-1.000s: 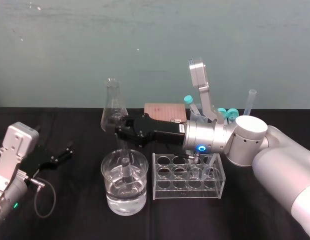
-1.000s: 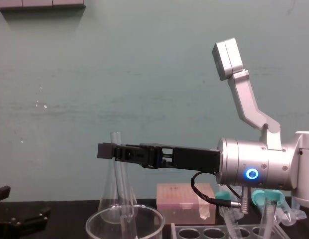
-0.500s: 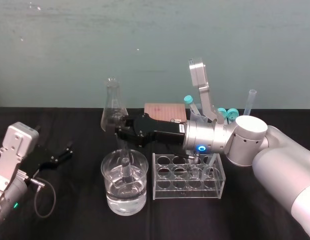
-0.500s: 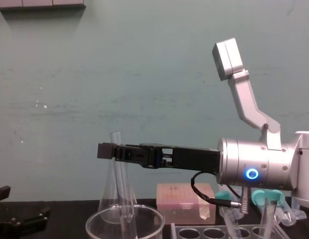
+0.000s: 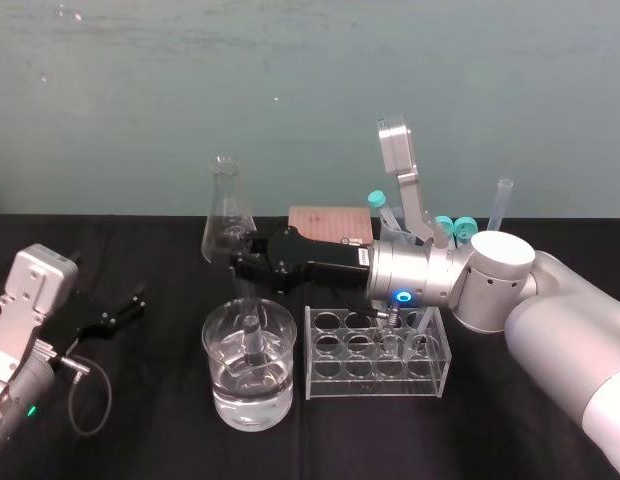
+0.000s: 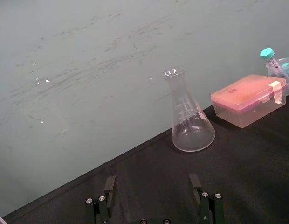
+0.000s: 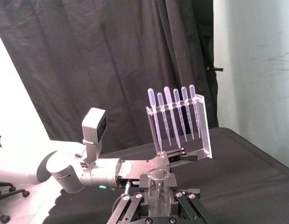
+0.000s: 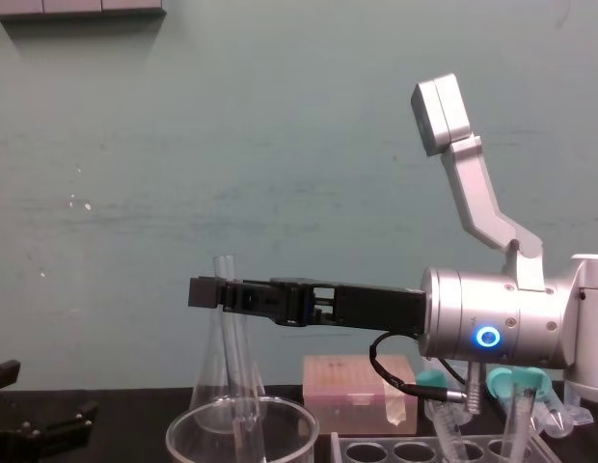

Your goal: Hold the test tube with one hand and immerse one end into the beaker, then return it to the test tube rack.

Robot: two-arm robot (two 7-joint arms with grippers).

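- The right pincer (image 5: 242, 262) reaches out from the robot's right side and stands above the beaker (image 5: 225, 400). Its jaws are closed on the upper part of the test tube (image 5: 252, 335), just under the tube's open mouth.
- The test tube stands nearly upright, with its long axis vertical. Its rounded lower end is inside the beaker and seems to reach the water, though through the glass I cannot be sure how deep it goes.
- The test tube rack (image 5: 335, 380) stands on the tabletop (image 5: 150, 440) just beside the beaker, on the robot's right. Its holes nearest the beaker look free, and teal-capped tubes (image 5: 378, 205) lean at its far end.
- In my judgement the dipping step is about done. The return depends on one relation: the rack lies to the right of the held tube. The tube must first rise along its own axis until its end clears the thick rim, then move sideways to the right over a free hole.
- The conical flask (image 5: 226, 215) stands close behind the pincer, so a backward drift could touch it.
- The left pincer (image 5: 120, 308) rests low at the tabletop's left, well apart from the beaker. Its jaws are spread and hold nothing.
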